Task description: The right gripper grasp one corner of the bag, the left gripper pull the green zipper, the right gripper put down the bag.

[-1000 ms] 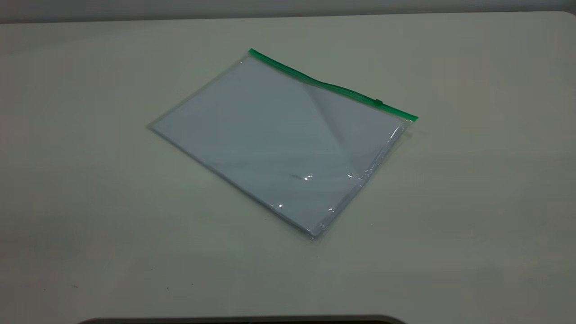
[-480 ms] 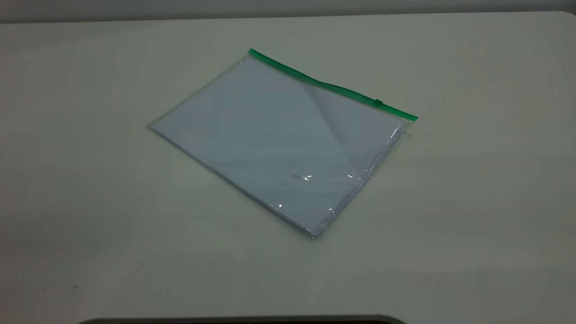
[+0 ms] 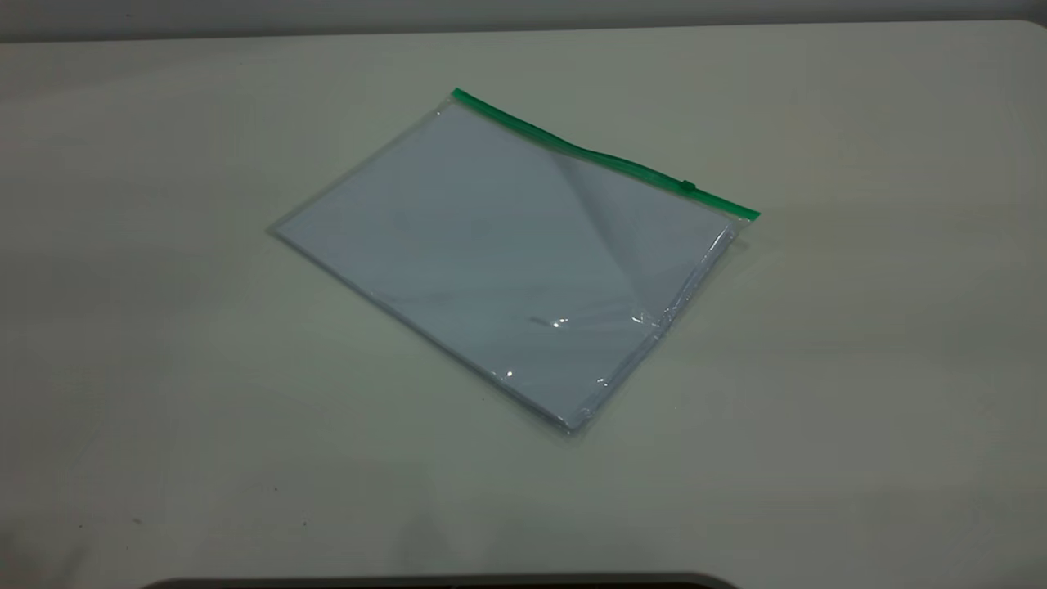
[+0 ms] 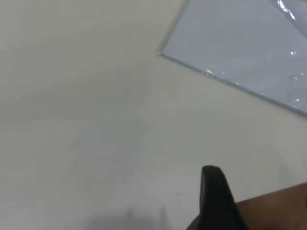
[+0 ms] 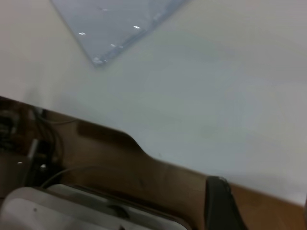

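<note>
Exterior view shows me the bag [image 3: 507,262] lying flat on the tabletop [image 3: 164,368], turned at an angle, with the zipper [image 3: 601,155] along its far edge and the slider [image 3: 688,186] close to the right-hand end; neither arm is in that view, so nothing has been gripped yet; on the left wrist view I see only one dark fingertip of the left gripper [image 4: 217,199] well short of a plain corner of the bag [image 4: 240,43], and on the right wrist view one dark fingertip of the right gripper [image 5: 219,203] back by the tabletop edge, far from another plain corner [image 5: 98,60]; I cannot tell how far either set of jaws is open, and neither has hold of anything I can see; my worries from here: the film is thin and lies flush, so the right jaws could skid over the green corner [image 3: 748,214] and shove the whole bag instead of pinching it; the glossy plastic may slip out once the left gripper pulls; the slider is tiny, so the left jaws could miss it or nip the strip beside it; the loose sheets inside could slide when the corner lifts; I can read no brand, label or writing anywhere.
</note>
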You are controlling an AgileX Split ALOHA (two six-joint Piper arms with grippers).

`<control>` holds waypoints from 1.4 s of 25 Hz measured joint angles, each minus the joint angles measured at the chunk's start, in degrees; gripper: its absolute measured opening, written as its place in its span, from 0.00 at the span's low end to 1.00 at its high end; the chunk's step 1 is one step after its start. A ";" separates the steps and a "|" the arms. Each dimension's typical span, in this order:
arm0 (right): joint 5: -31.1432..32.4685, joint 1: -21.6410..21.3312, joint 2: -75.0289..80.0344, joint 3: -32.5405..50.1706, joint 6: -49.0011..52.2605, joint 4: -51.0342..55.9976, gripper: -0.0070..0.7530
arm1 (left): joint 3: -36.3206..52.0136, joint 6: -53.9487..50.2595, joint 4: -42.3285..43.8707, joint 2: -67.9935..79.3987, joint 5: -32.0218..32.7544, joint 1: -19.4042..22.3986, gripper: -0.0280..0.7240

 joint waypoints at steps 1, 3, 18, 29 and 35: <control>-2.26 0.00 2.59 0.00 -2.06 1.42 0.62 | -0.98 1.25 -1.04 3.71 -0.78 0.00 0.70; -8.22 0.00 9.16 0.00 -6.11 5.41 0.64 | -3.58 3.94 -4.14 10.18 -2.43 0.00 0.70; -30.05 0.00 65.15 -7.93 -74.01 77.19 0.67 | -16.05 35.15 -34.13 44.47 -11.28 0.00 0.70; -20.86 -0.48 95.16 -26.67 -80.70 81.71 0.67 | -17.51 44.35 -41.39 52.61 -14.40 0.00 0.70; -17.70 -4.19 102.79 -34.30 -80.06 77.59 0.67 | -17.56 44.61 -41.57 52.79 -14.86 0.00 0.70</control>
